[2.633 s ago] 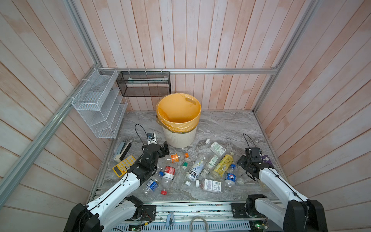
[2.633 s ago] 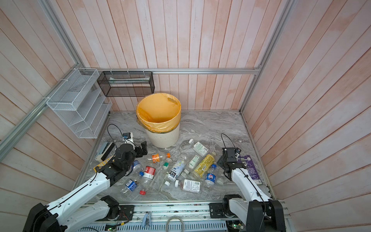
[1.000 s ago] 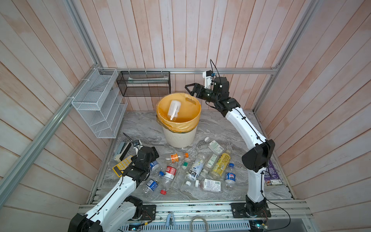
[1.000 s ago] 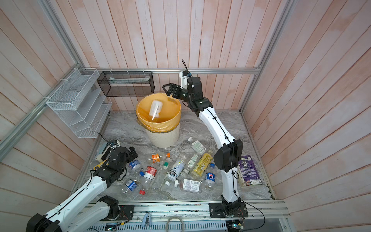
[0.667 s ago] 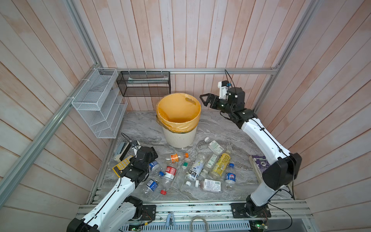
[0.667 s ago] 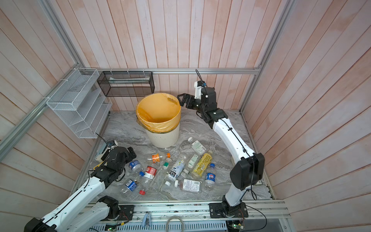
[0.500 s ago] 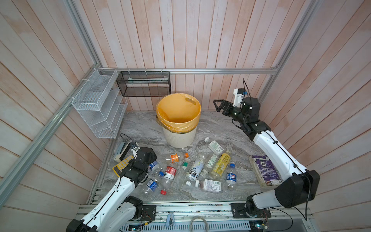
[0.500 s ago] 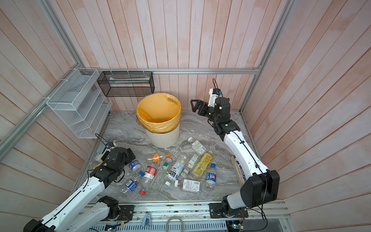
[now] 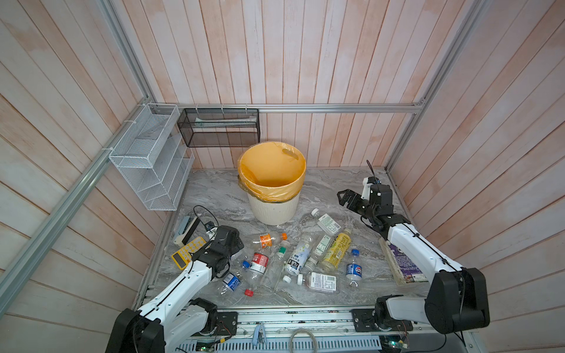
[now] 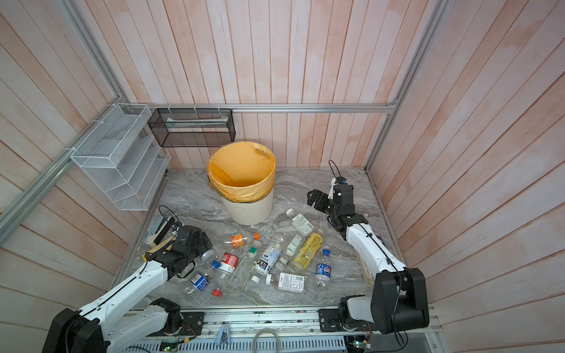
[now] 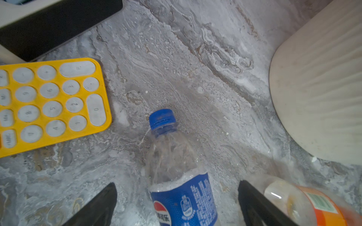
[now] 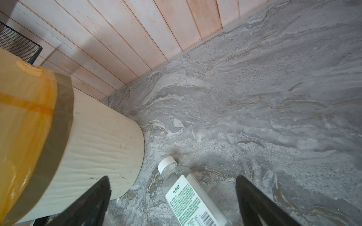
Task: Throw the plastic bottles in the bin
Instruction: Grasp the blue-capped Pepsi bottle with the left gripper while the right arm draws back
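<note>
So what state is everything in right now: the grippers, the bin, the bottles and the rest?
Bin: upright, bag-lined.
Pepsi bottle: lying, capped.
Left gripper: open, straddling the Pepsi bottle.
Right gripper: open, empty, raised off the table.
White-label bottle: lying, capped, beside the bin.
Yellow bottle: lying, capped.
Calculator: flat, keys up.
Book: closed, flat.

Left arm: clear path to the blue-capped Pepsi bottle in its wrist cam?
Probably yes. The left gripper is open, and the blue-capped bottle lies uncovered between its fingers. The orange-label bottle beside one finger might get nudged.
</note>
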`<action>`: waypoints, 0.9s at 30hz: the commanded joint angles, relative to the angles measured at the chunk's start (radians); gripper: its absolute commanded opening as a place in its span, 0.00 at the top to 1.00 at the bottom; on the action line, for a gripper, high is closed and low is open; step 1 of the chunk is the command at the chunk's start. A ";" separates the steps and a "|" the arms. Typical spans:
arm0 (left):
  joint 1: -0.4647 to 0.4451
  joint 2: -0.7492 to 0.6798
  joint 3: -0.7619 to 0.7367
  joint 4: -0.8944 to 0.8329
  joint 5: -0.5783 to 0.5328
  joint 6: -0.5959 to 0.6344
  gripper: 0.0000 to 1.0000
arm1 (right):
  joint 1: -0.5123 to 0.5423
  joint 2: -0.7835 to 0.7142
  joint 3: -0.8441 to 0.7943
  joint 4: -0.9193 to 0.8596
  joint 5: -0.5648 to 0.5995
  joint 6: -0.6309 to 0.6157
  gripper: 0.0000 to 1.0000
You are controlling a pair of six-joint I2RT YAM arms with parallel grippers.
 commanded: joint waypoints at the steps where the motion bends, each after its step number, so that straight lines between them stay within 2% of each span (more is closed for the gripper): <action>1: 0.004 0.025 -0.022 0.061 0.045 -0.007 0.02 | -0.011 -0.043 -0.042 -0.003 0.050 -0.025 0.01; 8: 0.006 0.105 -0.038 0.110 0.066 -0.013 0.06 | -0.044 -0.100 -0.103 -0.001 0.085 -0.031 0.01; 12: 0.010 0.127 -0.056 0.170 0.074 -0.020 0.11 | -0.055 -0.109 -0.106 -0.001 0.085 -0.025 0.01; 27: 0.039 0.230 -0.060 0.264 0.119 -0.006 0.15 | -0.060 -0.099 -0.112 0.005 0.088 -0.001 0.01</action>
